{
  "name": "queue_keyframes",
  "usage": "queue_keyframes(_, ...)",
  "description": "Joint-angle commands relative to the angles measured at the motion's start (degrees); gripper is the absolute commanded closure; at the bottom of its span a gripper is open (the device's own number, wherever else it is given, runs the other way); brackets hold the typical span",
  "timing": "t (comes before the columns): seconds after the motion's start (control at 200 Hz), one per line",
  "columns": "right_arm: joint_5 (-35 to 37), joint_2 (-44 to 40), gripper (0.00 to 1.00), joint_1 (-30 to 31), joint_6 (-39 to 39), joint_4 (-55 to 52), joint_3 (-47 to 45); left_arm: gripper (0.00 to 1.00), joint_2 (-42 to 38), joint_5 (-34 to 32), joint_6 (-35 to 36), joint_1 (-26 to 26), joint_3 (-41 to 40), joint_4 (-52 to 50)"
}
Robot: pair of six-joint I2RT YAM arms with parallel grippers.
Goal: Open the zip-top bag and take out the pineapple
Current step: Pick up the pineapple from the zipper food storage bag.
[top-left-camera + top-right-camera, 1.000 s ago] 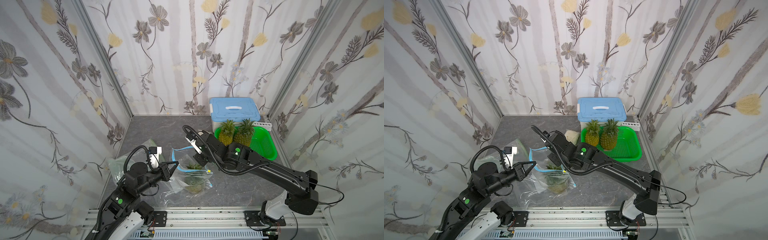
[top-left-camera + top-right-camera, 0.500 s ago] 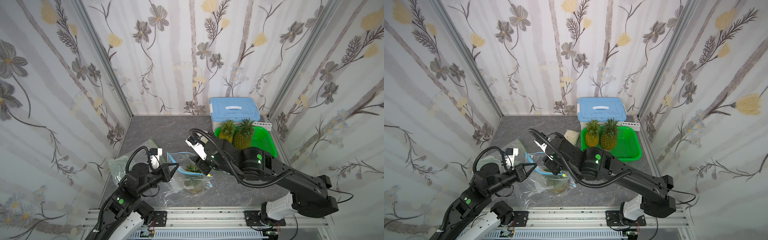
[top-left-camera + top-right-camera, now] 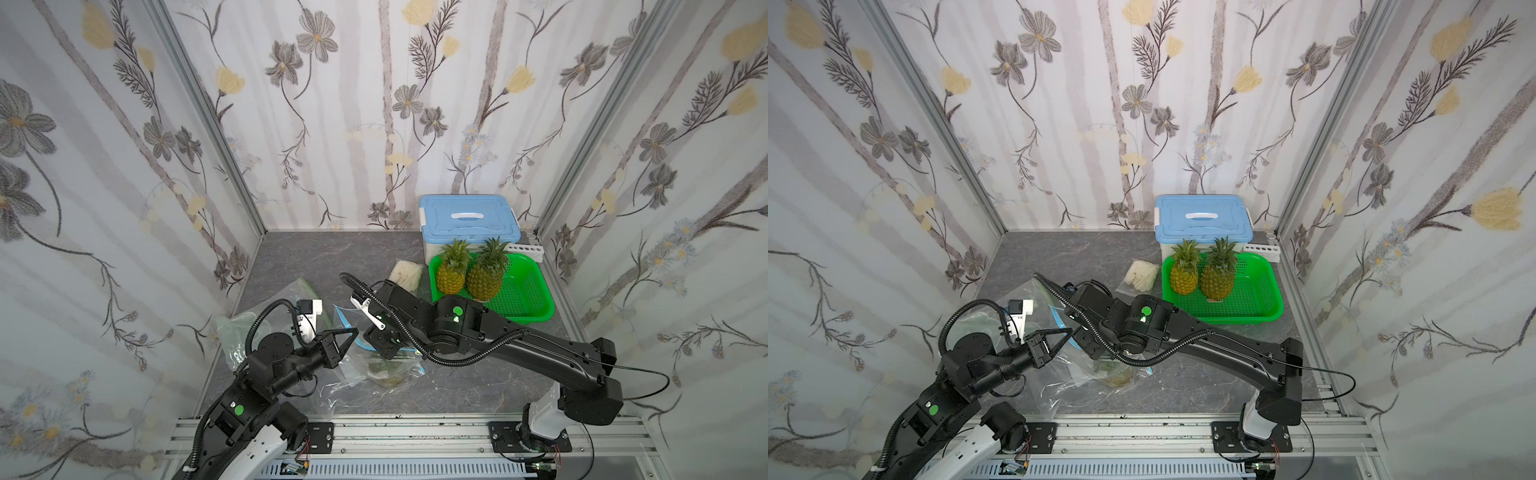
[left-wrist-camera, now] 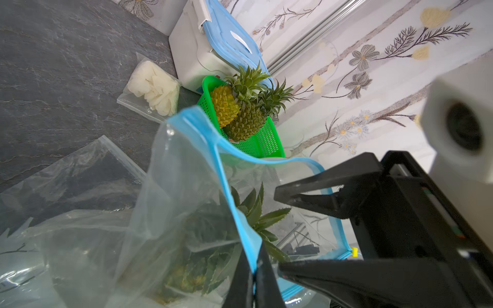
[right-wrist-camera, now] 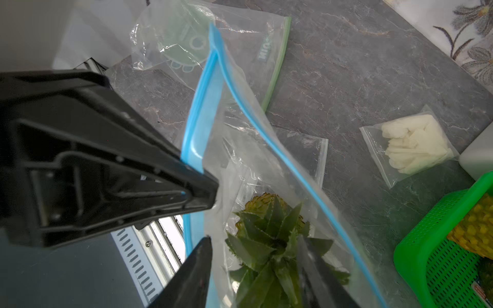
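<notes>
Left jaws pinch gaping blue-rimmed bag (image 4: 186,173).

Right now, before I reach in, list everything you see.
zip-top bag: one, clear, blue strip, front centre, open
pineapple: one, green-yellow, inside that bag
loose pineapples: two, yellow, upright in basket
basket: one, green, right rear
box: one, white, blue lid, behind basket
small bag: one, clear, white pieces, beside basket
empty bags: at least two, clear, left side
left gripper: one, black, jaws shut on bag's strip
right gripper: one, black, jaws open at bag mouth
</notes>
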Motion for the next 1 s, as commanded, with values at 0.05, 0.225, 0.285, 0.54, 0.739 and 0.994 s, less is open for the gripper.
queue_keyframes(0.05, 1.9, 1.1, 0.4, -0.3, 3.8, -4.0, 0.2, 1.0, -1.1, 0.7, -1.0, 0.0, 0.2, 2.0)
queue_keyframes(0.225, 2.8, 0.8, 0.35, -0.4, 5.6, -7.6, 0.2, 1.0, -0.3, 1.9, -1.7, -0.2, 0.0, 2.9)
queue_keyframes(0.285, 2.6, 1.1, 0.34, -0.5, 6.2, -9.2, -0.1, 1.0, 0.1, 2.1, -2.1, -0.5, -0.4, 3.9)
queue_keyframes(0.54, -2.2, 0.7, 0.3, -0.6, 6.3, -6.3, -7.3, 1.0, 0.6, 1.2, -2.3, -1.7, -1.8, 5.8)
queue_keyframes(0.739, -4.9, 1.0, 0.35, -1.2, 6.9, 0.5, -14.5, 1.0, 1.2, 0.6, -2.1, -2.2, -2.5, 6.4)
queue_keyframes(0.994, -2.2, -0.8, 0.69, -2.4, 7.5, 8.1, -17.6, 1.0, 1.3, -0.3, -1.8, -2.4, -3.5, 6.0)
